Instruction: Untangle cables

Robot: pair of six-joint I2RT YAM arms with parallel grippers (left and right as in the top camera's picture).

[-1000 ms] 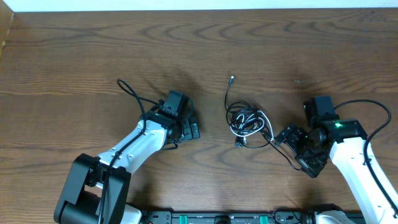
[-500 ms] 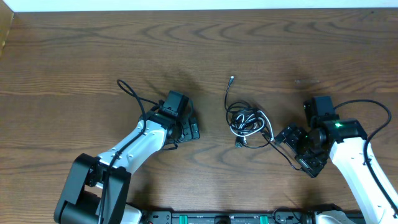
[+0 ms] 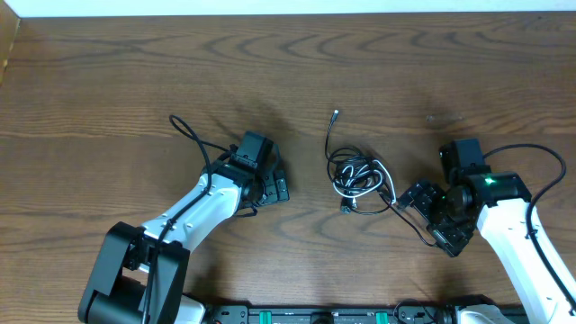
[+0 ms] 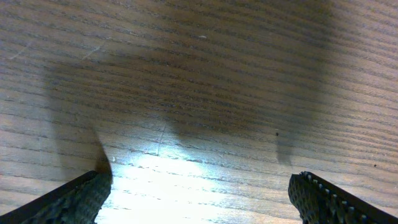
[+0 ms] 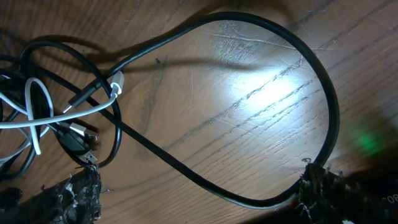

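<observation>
The cables lie in a small tangle at the middle of the wooden table. The thin black cable runs up from it to a small plug, and the white cable loops through the knot. My left gripper is open, left of the tangle and apart from it; the left wrist view has only bare wood between its fingers. My right gripper is open just right of the tangle. In the right wrist view a loop of black cable crosses low between the fingertips of my right gripper, and the white cable lies at the left.
A thick black wire curls off the left arm, and another arcs over the right arm. The arm bases stand along the near table edge. A pale wall strip borders the far edge.
</observation>
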